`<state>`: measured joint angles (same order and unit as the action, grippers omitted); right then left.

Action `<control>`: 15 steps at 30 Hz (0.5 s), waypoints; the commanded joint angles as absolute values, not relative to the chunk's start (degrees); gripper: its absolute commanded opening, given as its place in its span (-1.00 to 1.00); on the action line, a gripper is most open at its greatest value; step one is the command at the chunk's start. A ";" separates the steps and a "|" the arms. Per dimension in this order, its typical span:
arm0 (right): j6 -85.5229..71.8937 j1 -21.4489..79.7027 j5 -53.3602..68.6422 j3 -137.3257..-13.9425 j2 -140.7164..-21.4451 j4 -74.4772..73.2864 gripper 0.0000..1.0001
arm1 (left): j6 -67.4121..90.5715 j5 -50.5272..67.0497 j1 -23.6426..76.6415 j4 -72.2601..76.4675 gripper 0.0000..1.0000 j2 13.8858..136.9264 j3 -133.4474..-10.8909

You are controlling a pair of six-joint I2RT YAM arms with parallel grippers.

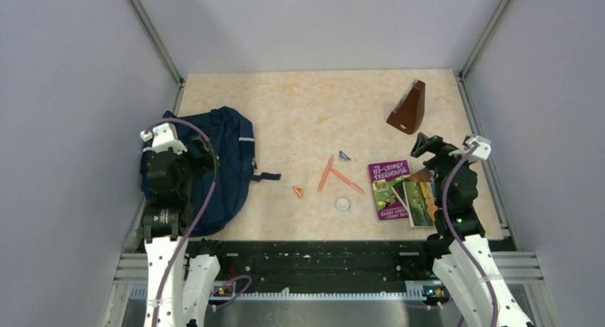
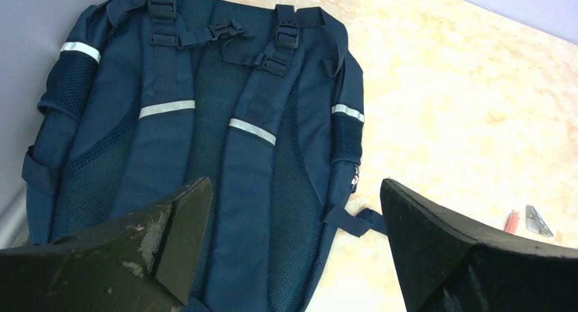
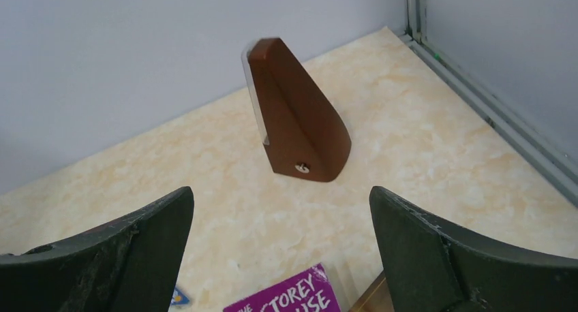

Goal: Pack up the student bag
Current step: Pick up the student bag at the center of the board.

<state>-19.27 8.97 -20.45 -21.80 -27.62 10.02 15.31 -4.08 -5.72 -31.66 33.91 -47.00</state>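
The student bag (image 1: 232, 159) is a navy backpack lying flat at the table's left side. Its back panel and shoulder straps face up in the left wrist view (image 2: 204, 101). My left gripper (image 1: 202, 154) hovers above the bag's near half. It stands open (image 2: 296, 189) with nothing between its fingers. My right gripper (image 1: 422, 145) hangs open at the right side, above the far edge of a purple book (image 1: 389, 190). It is empty too (image 3: 281, 193). No opening of the bag shows.
A brown wedge-shaped box (image 1: 409, 109) (image 3: 296, 114) stands at the back right. A picture book (image 1: 421, 202) overlaps the purple book (image 3: 286, 297). Two orange pencils (image 1: 335, 175), a small orange triangle (image 1: 298, 192), a blue triangle (image 1: 344, 156) and a clear round piece (image 1: 342, 204) lie mid-table.
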 commanded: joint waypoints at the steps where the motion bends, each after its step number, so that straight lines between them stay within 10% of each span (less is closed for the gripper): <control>1: -19.93 9.49 -18.56 -24.87 -30.15 7.13 0.97 | 15.85 -4.37 -6.07 -28.95 0.96 33.61 -46.96; 15: -20.46 9.56 -15.20 -23.95 -29.00 7.69 0.97 | 13.95 -0.34 -5.75 -29.39 0.92 42.23 -45.77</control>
